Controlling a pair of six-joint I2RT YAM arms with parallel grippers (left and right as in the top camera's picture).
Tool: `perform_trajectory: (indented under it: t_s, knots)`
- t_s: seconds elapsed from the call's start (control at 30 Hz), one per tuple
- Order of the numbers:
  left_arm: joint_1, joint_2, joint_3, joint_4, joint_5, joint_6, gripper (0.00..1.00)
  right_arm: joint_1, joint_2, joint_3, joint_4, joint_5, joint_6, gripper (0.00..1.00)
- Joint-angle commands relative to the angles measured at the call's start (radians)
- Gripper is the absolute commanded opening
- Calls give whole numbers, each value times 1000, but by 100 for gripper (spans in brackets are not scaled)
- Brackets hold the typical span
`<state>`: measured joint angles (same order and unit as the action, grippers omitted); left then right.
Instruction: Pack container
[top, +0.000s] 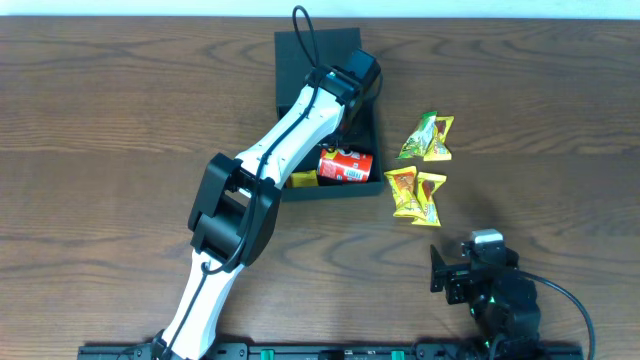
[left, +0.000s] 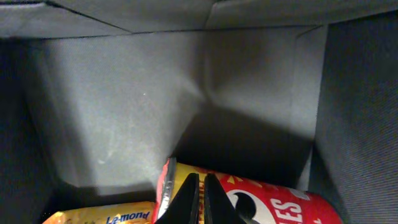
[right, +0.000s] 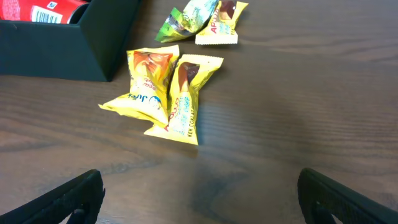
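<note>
The dark teal-green, matte square container (top: 335, 190) sits near the wooden table's (top: 100, 120) 12 o'clock. The white left arm (top: 290, 130) stretches from 7 o'clock diagonally into it, its left gripper (left: 199, 196) clenched on nothing above a red cylindrical can (left: 273, 202). The right gripper (right: 199, 199) sits low at 5 o'clock, jaws spread wide, facing yellow foil snack packets (right: 165, 90) at the container's 3 o'clock

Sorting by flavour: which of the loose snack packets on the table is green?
The green packet, the left one in the far pair; it alone isn't yellow.
</note>
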<state>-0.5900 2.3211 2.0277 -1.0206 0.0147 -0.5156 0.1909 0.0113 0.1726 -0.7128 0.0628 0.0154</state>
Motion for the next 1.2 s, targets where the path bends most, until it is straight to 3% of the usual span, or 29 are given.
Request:
perform_trajectory:
  t_s: [0.0,0.3,0.47,1.17]
  knots:
    - [0,0,17,-29,-68,22,6,-8,-5,-12,-2,4,11,99]
    - [0,0,10,-76,-117,53,6,-8,-5,-12,-2,4,11,99]
    - [0,0,10,-95,11,124,6,-8,-5,-12,-2,4,11,99]
    - [-1,0,11,-126,94,145,6,-8,-5,-12,-2,4,11,99]
